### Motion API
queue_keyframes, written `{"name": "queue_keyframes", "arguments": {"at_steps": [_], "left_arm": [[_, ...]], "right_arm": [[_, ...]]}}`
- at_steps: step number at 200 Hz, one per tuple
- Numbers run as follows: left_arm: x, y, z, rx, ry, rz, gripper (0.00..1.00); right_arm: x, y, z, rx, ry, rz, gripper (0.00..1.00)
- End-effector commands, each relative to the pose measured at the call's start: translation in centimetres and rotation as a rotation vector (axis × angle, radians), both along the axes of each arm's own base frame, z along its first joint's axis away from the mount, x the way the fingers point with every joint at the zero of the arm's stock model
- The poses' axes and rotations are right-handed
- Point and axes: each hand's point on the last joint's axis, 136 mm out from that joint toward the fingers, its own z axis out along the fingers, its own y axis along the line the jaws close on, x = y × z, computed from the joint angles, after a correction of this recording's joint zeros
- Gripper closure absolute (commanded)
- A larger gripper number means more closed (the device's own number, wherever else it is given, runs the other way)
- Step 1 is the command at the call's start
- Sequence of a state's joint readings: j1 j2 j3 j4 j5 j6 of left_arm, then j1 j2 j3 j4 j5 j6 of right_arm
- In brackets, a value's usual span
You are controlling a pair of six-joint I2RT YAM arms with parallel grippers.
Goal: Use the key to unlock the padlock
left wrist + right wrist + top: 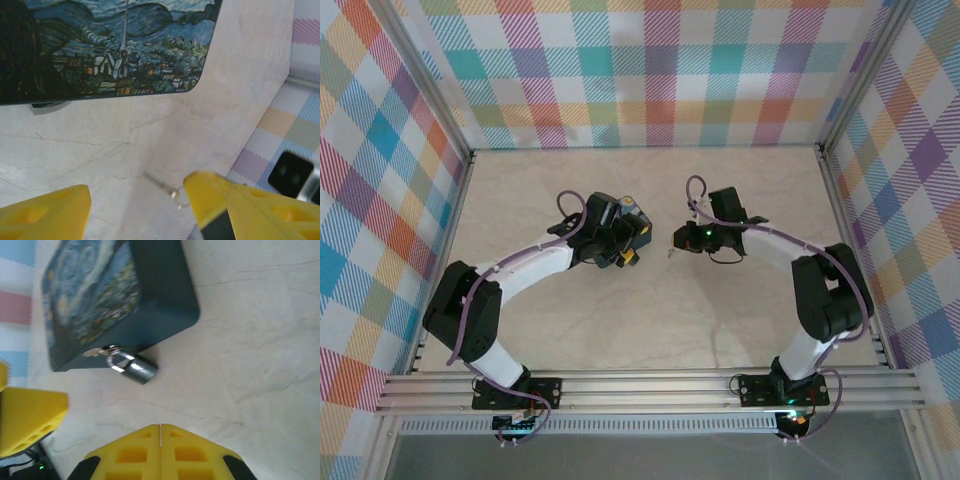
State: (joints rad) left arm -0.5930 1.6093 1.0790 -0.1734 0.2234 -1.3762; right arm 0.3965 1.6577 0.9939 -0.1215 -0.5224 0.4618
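Observation:
The dark padlock point(138, 369) hangs by its silvery shackle from the hasp of the blue-and-yellow painted box point(115, 295), its body resting on the table. My right gripper point(160, 440) is shut a short way in front of it, with the key in its fingertips. The thin silvery key point(166, 188) with its small ring is held up off the table. My left gripper point(137, 210) is part open by the box. From above, the left gripper point(628, 250) and right gripper point(677, 238) face each other mid-table.
The pale marble tabletop point(650, 320) is bare in front of the arms. Plaid walls point(650, 70) close off the back and both sides. The left gripper's yellow finger point(30, 420) shows at the left edge of the right wrist view.

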Motion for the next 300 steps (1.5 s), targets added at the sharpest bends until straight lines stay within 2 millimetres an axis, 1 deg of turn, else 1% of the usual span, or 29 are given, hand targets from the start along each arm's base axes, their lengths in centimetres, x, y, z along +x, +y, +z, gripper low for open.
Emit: {"name": "queue_keyframes", "arguments": {"at_steps": [1,31,58,101,127,174,186,213,223,251,269,289,300], "left_arm": [[1.0,-1.6,1.0,-0.088,0.059,0.076,0.28],[1.1,-2.7,1.4,-0.123,0.107,0.073,0.28],[0.8,-3.5,1.8,-0.138,0.131,0.044,0.30],[-0.1,-3.7,2.1,-0.163,0.154,0.024,0.31],[-0.5,-3.6,2.2,-0.170,0.163,0.023,0.28],[-0.7,-4.0,2.3,-0.205,0.176,0.021,0.27],[-0.7,-4.0,2.2,-0.234,0.198,0.052,0.28],[-0.7,-3.5,2.4,-0.245,0.191,0.076,0.35],[-0.6,-3.1,2.3,-0.233,0.187,0.086,0.39],[-0.5,-2.2,2.4,-0.221,0.174,0.101,0.58],[-0.7,-1.8,2.3,-0.196,0.172,0.090,0.65],[-1.0,-1.2,2.0,-0.160,0.161,0.072,0.68],[-1.2,-0.9,1.9,-0.142,0.155,0.066,0.73]], "right_arm": [[-1.1,1.9,4.0,0.152,-0.041,0.029,1.00],[-2.2,3.7,6.6,0.213,-0.092,0.072,1.00],[-2.4,4.4,7.8,0.236,-0.122,0.081,1.00],[-1.9,4.9,8.9,0.238,-0.169,0.070,1.00],[-1.2,4.9,9.6,0.243,-0.207,0.043,1.00],[-0.8,6.6,10.5,0.279,-0.261,0.039,1.00],[-0.9,6.9,10.7,0.288,-0.271,0.043,1.00],[-1.3,7.5,10.4,0.292,-0.260,0.059,1.00],[-1.4,7.4,10.2,0.292,-0.256,0.058,1.00],[-1.9,6.9,9.4,0.281,-0.244,0.049,1.00],[-2.0,6.6,8.9,0.268,-0.239,0.034,1.00],[-2.1,6.2,8.6,0.257,-0.241,0.013,1.00],[-2.0,5.9,8.6,0.252,-0.244,0.000,1.00]]}}
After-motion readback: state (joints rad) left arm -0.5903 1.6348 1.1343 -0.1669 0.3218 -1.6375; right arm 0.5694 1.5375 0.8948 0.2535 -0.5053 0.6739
